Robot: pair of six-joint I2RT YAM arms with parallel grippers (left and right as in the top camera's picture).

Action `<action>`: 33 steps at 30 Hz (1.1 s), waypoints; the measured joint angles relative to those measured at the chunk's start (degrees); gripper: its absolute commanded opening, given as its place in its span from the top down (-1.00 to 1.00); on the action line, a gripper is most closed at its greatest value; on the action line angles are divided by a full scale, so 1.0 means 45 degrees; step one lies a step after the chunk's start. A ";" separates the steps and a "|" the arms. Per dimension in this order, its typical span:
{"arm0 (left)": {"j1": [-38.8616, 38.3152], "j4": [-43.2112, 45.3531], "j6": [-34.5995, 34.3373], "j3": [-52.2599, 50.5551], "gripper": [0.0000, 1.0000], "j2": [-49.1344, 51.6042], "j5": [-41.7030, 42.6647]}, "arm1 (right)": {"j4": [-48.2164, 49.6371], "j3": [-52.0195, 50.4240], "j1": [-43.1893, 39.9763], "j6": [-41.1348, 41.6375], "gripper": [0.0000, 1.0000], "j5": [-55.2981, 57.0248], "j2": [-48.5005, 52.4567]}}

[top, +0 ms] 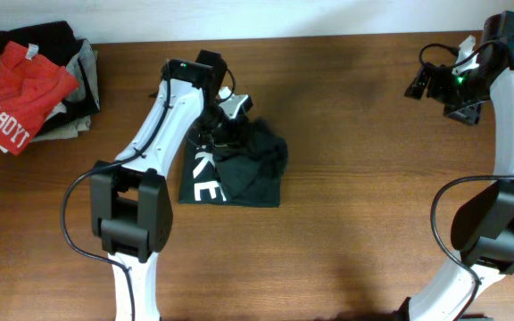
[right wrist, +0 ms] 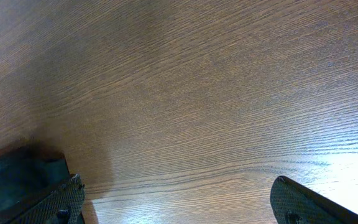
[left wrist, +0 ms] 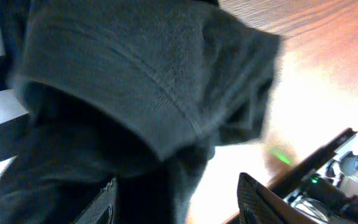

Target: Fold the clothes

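Observation:
The dark blackish-green T-shirt lies bunched and partly folded at the table's middle, with white letters showing along its left edge. My left gripper is low over the shirt's far edge. In the left wrist view its fingers are wide apart, and a sleeve fold of the shirt fills the view, with cloth reaching between the fingers beside the left one. My right gripper is open and empty above bare wood at the far right. A dark corner of the shirt shows at the lower left of the right wrist view.
A pile of folded garments sits at the far left corner, with a red shirt with white lettering on top of grey and black ones. The brown wooden table spreads between the arms.

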 measured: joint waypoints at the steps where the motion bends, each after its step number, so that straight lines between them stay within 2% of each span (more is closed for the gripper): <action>1: -0.0165 0.0112 0.0000 0.0000 -0.15 0.0000 0.0364 | 0.0000 0.0000 0.0000 -0.0010 -0.97 0.0000 0.0000; 4: -0.1025 -0.0010 0.0092 0.0087 -0.09 -0.0024 0.0971 | -0.0005 0.0000 0.0000 -0.0005 -0.97 0.0000 0.0000; 6: -0.0797 -0.0651 0.0097 0.0554 -0.09 -0.0267 0.0602 | 0.0005 0.0000 0.0000 -0.0005 -0.97 0.0000 0.0000; 9: 0.2200 -0.1923 -0.0170 0.1535 -0.09 -0.2783 -0.1525 | -0.0005 0.0000 0.0000 0.0000 -0.97 0.0000 0.0000; 11: 0.3337 -0.2531 -0.0189 0.1093 -0.09 -0.3177 -0.1962 | 0.0000 0.0000 0.0000 0.0005 -0.97 0.0000 0.0000; 13: 0.3395 -0.1530 -0.0185 -0.0563 -0.09 -0.3084 -0.2001 | 0.0024 0.0000 0.0000 0.0000 -0.97 0.0000 0.0000; 14: 0.3143 -0.0408 -0.0189 -0.1928 -0.09 -0.3016 -0.1642 | -0.0010 0.0000 0.0000 0.0005 -0.97 0.0000 0.0000; 16: 0.2691 0.1967 -0.0204 -0.3988 -0.09 -0.2905 -0.0534 | -0.0010 0.0000 0.0000 -0.0005 -0.97 0.0000 0.0000; 19: 0.2385 0.4299 -0.0194 -0.6086 -0.09 -0.2875 0.1384 | -0.0005 0.0000 0.0000 -0.0010 -0.97 0.0000 0.0000; 23: 0.1316 0.5362 0.0160 -0.6251 -0.08 -0.2880 0.2297 | -0.0005 0.0000 0.0000 -0.0005 -0.97 0.0000 0.0000; 24: 0.1001 0.5479 0.0204 -0.6251 0.03 -0.2880 0.2351 | -0.0005 0.0000 0.0000 -0.0010 -0.97 0.0000 0.0000; 25: 0.0719 0.5615 0.0248 -0.6251 0.28 -0.2880 0.2375 | 0.0000 0.0000 0.0000 -0.0005 -0.97 0.0000 0.0000; 26: 0.0359 0.5649 0.0311 -0.6251 0.44 -0.2880 0.2419 | 0.0000 0.0000 0.0000 -0.0010 -0.97 0.0000 0.0000; 27: 0.0112 0.5663 0.0340 -0.6256 0.95 -0.2880 0.2419 | 0.0000 0.0000 0.0000 -0.0005 -0.97 0.0000 0.0000; 28: -0.0136 0.5673 0.0393 -0.6256 0.99 -0.2880 0.2419 | 0.0000 0.0000 0.0000 0.0000 -0.97 -0.0005 0.0000; 33: -0.1180 0.5678 0.0408 -0.6261 0.97 -0.2880 0.2414 | 0.0000 0.0000 0.0000 -0.0005 -0.97 0.0000 0.0000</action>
